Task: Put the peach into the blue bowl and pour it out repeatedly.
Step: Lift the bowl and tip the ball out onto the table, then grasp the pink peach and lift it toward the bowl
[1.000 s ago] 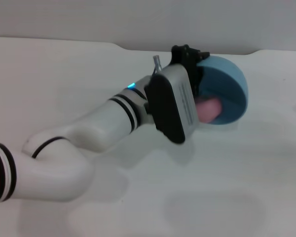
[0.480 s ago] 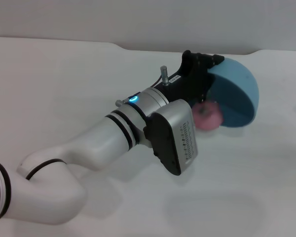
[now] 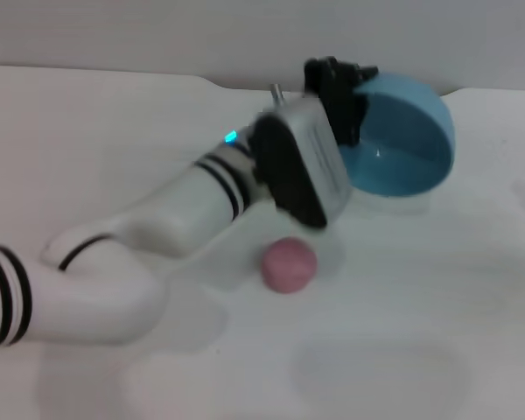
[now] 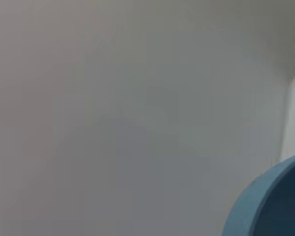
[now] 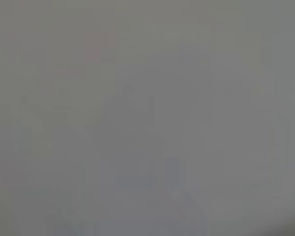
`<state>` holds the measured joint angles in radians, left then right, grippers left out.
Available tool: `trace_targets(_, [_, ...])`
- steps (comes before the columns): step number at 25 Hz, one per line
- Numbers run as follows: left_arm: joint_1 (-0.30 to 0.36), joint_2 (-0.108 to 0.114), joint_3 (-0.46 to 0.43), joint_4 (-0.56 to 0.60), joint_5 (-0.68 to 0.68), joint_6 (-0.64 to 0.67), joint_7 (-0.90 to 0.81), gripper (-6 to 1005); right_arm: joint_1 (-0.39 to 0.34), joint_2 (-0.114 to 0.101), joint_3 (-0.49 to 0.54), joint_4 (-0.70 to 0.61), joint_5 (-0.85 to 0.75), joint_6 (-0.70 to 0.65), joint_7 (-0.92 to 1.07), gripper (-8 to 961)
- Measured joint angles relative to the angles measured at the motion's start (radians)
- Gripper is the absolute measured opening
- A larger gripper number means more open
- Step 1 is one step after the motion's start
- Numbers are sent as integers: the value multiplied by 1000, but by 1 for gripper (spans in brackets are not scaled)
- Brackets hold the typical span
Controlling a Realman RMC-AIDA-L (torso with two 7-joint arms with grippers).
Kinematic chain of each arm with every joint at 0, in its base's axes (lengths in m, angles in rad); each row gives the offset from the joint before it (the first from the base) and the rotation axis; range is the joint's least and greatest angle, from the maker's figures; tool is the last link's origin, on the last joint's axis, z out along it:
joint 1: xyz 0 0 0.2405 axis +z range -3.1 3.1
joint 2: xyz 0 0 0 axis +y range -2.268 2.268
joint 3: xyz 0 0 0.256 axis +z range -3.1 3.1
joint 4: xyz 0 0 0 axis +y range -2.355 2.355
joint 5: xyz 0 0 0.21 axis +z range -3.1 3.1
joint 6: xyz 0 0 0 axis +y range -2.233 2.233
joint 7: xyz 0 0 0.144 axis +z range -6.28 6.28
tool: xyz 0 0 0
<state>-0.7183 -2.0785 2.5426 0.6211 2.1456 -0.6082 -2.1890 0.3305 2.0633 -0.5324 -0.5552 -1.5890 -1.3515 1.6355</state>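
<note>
White counter (image 3: 437, 332) fills most of the head view. From the left edge the left arm (image 3: 140, 236) reaches across toward the far right part of the surface, white with black bands and a small blue light near the wrist. A grey and black box-shaped module (image 3: 302, 171) sits on that wrist and hides part of the hand.

Near the middle of the counter, in front of the arm's wrist, the peach (image 3: 289, 264) lies on the bare surface, pink and round, apart from the bowl and touching nothing else.

Farther right, close to the far edge, the left claw (image 3: 339, 96) is clenched on the rim of the blue bowl (image 3: 402, 140) at its left side. The bowl is tipped on its side, its opening turned toward the near-left, and its smooth inside holds nothing. The left wrist view shows only a slice of the bowl's rim against a plain grey backdrop.

The right arm and its claw do not show in any view; the right wrist view gives only flat grey.
</note>
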Motion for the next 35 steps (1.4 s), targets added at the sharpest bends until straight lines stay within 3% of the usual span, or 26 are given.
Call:
trace_targets(3, [-28, 0, -101, 0, -6, 96, -124, -1, 6, 0, -2, 0, -11, 1, -13, 403])
trace_targets(7, [-77, 8, -329, 1, -10, 338, -306, -1, 31, 1, -35, 1, -70, 4, -64, 402])
trace_targets(11, [-115, 17, -564, -3, -5, 626, -319, -1, 90, 4, -77, 14, -129, 43, -73, 404])
trace_targets(13, [-120, 21, -637, -5, -1, 719, -313, -1, 127, 4, -107, 36, -132, 77, -73, 404])
trace_targets(16, [-114, 27, -780, 0, 1, 883, -303, -1, 190, 3, -198, 58, -136, 151, -73, 402])
trace_targets(18, [-111, 35, -925, 2, 2, 1042, -262, -1, 226, 4, -268, 60, -144, 192, -71, 402])
trace_targets(21, [-104, 66, -1139, -7, 49, 1268, -210, -1, 312, 7, -429, 93, -154, 264, -67, 403])
trace_targets(22, [-104, 66, -1139, -7, 49, 1268, -210, -1, 312, 7, -429, 93, -154, 264, -67, 403])
trace_targets(25, [-73, 98, -1329, 5, 102, 1415, -216, -1, 401, 8, -589, 149, -200, 342, -32, 403])
trace_targets(28, [-38, 134, -1437, 21, 119, 1537, -239, -1, 432, 12, -670, 159, -214, 370, 4, 404])
trace_targets(31, [-11, 171, -1447, 27, 172, 1617, -330, 0, 456, 15, -754, 157, -213, 378, 35, 404])
trace_targets(35, [18, 169, -1457, 79, 322, 1716, -436, 0, 477, 18, -855, 149, -212, 388, 87, 419])
